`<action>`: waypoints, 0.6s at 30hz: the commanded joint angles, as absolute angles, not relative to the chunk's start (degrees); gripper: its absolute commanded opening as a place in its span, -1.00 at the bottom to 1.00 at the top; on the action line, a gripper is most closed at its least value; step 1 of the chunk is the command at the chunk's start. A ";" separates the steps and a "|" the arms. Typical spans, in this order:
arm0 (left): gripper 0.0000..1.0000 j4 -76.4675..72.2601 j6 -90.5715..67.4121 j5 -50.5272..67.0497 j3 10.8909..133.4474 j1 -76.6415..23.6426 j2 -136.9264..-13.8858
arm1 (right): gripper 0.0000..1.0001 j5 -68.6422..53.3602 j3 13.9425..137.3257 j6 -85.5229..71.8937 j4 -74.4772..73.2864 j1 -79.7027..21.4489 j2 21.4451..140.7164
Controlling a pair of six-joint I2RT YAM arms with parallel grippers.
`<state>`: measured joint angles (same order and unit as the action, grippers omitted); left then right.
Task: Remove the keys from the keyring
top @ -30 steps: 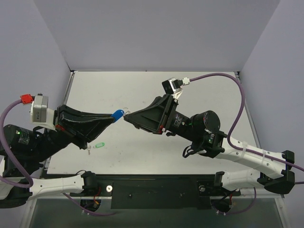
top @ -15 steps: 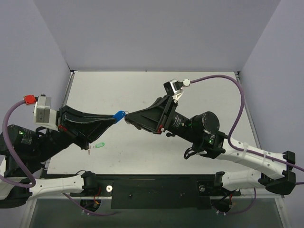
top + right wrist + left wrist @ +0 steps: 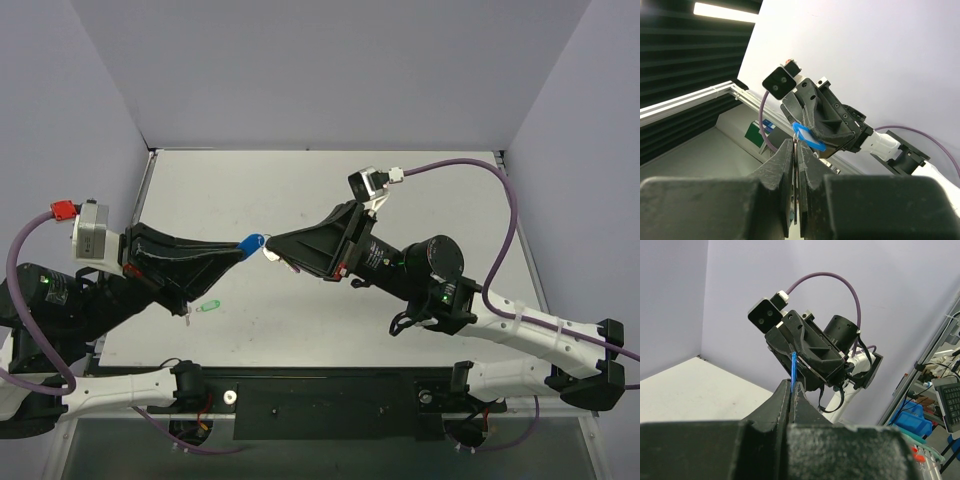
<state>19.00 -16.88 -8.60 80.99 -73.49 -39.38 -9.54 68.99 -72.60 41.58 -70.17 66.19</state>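
Note:
The keyring's blue oval tag (image 3: 252, 241) is held above the table, pinched in my shut left gripper (image 3: 243, 249). In the left wrist view the tag (image 3: 793, 366) stands edge-on out of the closed fingertips (image 3: 792, 385). My right gripper (image 3: 269, 244) faces it tip to tip and is shut on the thin silver key (image 3: 797, 167), seen edge-on between its fingers. In the right wrist view the blue tag (image 3: 809, 136) with its pale centre sits just past my right gripper (image 3: 796, 146). The thin ring is barely visible.
A green tag (image 3: 209, 306) with its own silver key lies on the white table (image 3: 420, 190) below my left gripper. Grey walls enclose the table on three sides. Both arms meet above the table's middle.
My right gripper has drifted slightly right, and the left arm has shifted a little right. The left gripper stays shut and the right has just closed, tip to tip at the blue tag.

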 commanded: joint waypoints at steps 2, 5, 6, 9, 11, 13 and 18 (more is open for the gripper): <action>-1.00 16.96 -16.87 -9.14 80.42 -73.39 -38.50 | -1.00 -8.79 69.17 -71.28 44.21 -70.05 64.25; -1.00 16.61 -16.79 -8.79 80.07 -73.39 -37.80 | -1.00 -8.53 68.82 -70.75 42.81 -70.05 64.07; -1.00 16.79 -16.79 -8.79 80.07 -73.39 -37.53 | -1.00 -8.26 68.82 -70.32 42.28 -69.96 63.81; -0.69 18.19 -17.05 -9.05 80.16 -73.30 -36.92 | -1.00 -8.35 68.82 -69.26 39.48 -69.96 63.28; -0.04 20.11 -17.66 -9.67 80.51 -73.39 -36.30 | -1.00 -9.14 69.43 -67.07 35.71 -69.96 62.32; 0.35 23.18 -18.72 -11.24 81.03 -73.39 -35.77 | -1.00 -9.67 70.48 -64.70 29.92 -69.96 61.53; 0.50 30.93 -23.72 -16.26 82.62 -73.39 -33.93 | -1.00 -12.29 75.66 -59.60 11.92 -70.14 60.64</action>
<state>24.64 -19.66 -12.19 80.07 -73.41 -35.73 -9.47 69.82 -65.65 25.26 -70.17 62.50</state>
